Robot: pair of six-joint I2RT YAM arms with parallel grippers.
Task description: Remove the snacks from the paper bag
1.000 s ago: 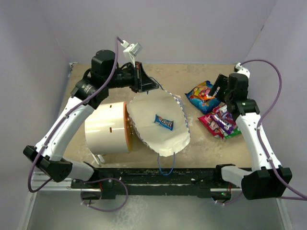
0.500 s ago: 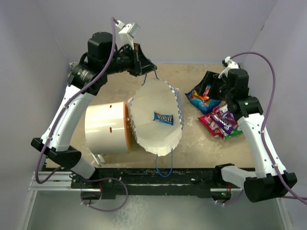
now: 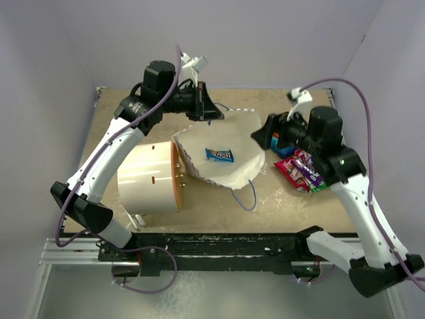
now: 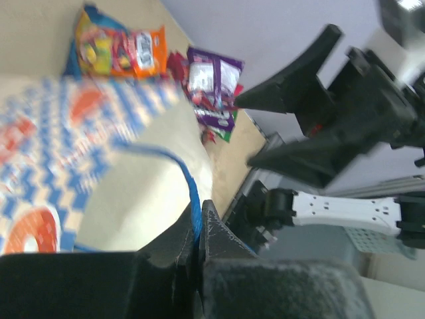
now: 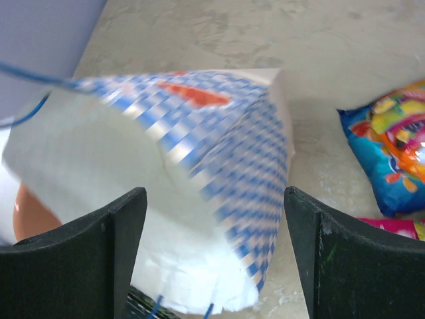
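The paper bag (image 3: 229,169) lies tilted with its white inside facing up, and a blue snack packet (image 3: 219,155) lies inside it. My left gripper (image 3: 211,114) is shut on the bag's thin blue cord handle (image 4: 192,199) at the far rim. My right gripper (image 3: 261,137) is open at the bag's right edge; in the right wrist view the checkered bag (image 5: 219,146) sits between its fingers (image 5: 126,232). A blue-and-orange packet (image 3: 284,147), partly hidden by the right arm, and pink, red, purple and green packets (image 3: 304,169) lie on the table to the right.
A big white cylinder with a tan face (image 3: 149,176) lies on its side just left of the bag. The bag's second blue handle (image 3: 246,196) trails on the table in front. Walls close in the table at the back and on both sides.
My left gripper has moved right and lower with the cord, and the bag has tipped over flatter. My right gripper has swung left from the packets to the bag's right edge.
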